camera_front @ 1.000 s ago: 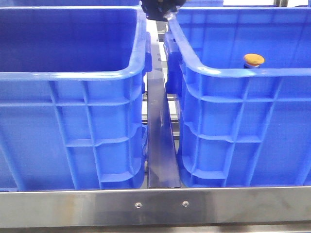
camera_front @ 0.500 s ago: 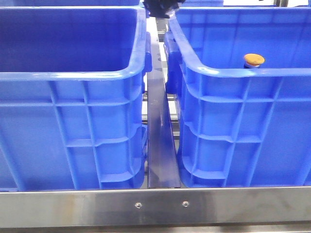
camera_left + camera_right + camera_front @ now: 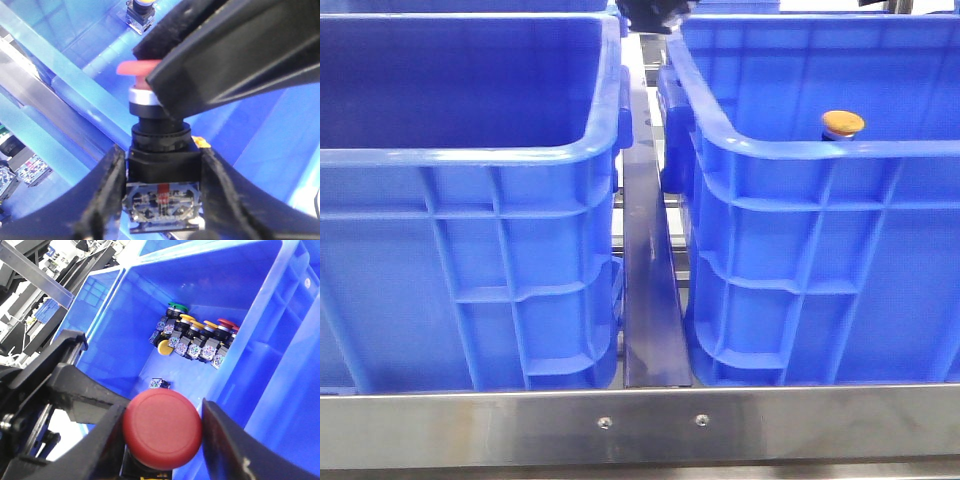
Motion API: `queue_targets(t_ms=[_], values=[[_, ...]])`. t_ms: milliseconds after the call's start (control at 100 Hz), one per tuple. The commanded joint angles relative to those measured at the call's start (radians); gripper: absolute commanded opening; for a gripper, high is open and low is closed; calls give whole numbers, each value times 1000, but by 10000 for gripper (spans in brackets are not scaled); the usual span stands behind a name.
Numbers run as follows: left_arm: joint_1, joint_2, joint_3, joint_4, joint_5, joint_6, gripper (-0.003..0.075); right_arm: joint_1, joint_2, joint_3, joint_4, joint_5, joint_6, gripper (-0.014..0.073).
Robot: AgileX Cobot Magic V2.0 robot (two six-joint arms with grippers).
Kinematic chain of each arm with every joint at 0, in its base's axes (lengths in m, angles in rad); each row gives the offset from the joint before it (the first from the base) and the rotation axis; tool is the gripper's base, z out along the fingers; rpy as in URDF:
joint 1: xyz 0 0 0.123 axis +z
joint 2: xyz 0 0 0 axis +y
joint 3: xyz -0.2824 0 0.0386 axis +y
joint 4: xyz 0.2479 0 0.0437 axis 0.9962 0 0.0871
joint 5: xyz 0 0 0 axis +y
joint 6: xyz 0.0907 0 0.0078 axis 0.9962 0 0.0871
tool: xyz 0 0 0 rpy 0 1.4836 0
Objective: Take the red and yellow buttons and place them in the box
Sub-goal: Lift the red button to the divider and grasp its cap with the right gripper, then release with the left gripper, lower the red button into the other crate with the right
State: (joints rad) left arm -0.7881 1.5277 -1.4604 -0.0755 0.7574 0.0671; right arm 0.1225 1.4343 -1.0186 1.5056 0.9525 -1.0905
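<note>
Left gripper (image 3: pixel 161 200) clamps a red button's (image 3: pixel 160 165) dark body — right gripper (image 3: pixel 160 440) pinches its red cap; crates (image 3: pixel 470 250) below.

I can't read any text, label, brand or number in these views. The blue crates (image 3: pixel 500 260) show plain moulded ribs with no marking. The steel rail (image 3: pixel 640 425) across the lower edge of the front view carries only two screws. In the left wrist view, the base of the red button (image 3: pixel 160 150) has a small patterned plate with a red stripe, too blurred for me to read. The buttons (image 3: pixel 195 337) in the crate, centre of the right wrist view, have similar patterned bases, too small to read.
</note>
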Motion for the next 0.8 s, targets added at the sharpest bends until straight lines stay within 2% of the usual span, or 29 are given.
queue_targets(t_ms=[0,70,130,340,790], values=[[-9,-43,-30,-9,-66,1,393,-1,-33,-28,64,53,-5,109],[-9,-43,-30,-9,-66,1,516,-1,-33,-28,64,52,-5,109],[-9,-43,-36,-9,-66,1,568,-1,-33,-28,64,48,-6,109],[-9,-43,-45,-9,-60,1,567,-44,-33,-53,63,21,-8,109],[-9,-43,-45,-9,-56,1,567,-344,-73,-82,9,-19,-140,109]])
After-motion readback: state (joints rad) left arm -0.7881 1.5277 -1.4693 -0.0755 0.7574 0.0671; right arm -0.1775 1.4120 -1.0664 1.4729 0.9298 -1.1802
